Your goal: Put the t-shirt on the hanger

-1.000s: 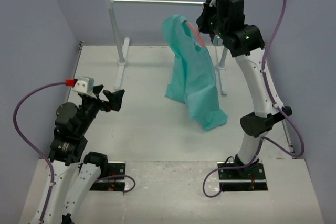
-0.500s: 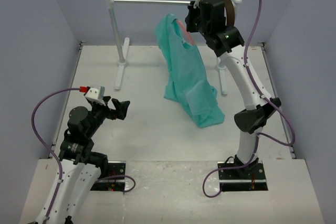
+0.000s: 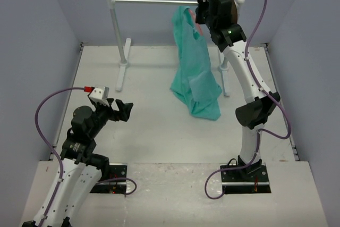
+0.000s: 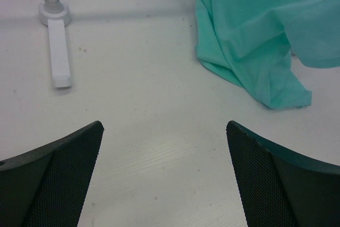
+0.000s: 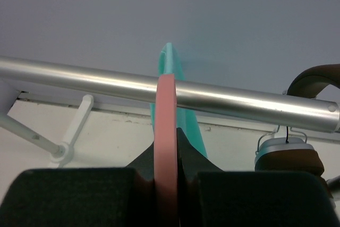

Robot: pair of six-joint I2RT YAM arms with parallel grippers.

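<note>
The teal t-shirt (image 3: 195,70) hangs from the pale-pink hanger (image 3: 197,25) just below the rail, and its lower hem (image 4: 265,81) hangs free above the table. My right gripper (image 3: 201,15) is raised to the rail and shut on the hanger (image 5: 166,131), whose pink edge crosses in front of the metal rail (image 5: 228,102). A strip of the t-shirt (image 5: 170,65) shows behind it. Whether the hook sits over the rail I cannot tell. My left gripper (image 3: 125,111) hovers well above the table at the near left, open and empty (image 4: 164,128).
The white clothes rack has its rail (image 3: 154,1), left post (image 3: 115,30) and foot (image 4: 58,59) on the far side of the table. Brown-and-silver headphones (image 5: 289,158) hang on the rail's right end (image 3: 232,9), close to my right gripper.
My right arm has carried the hanger and t-shirt over to the rail, and the cloth has swung beneath it. The left arm has moved lower, still open.
</note>
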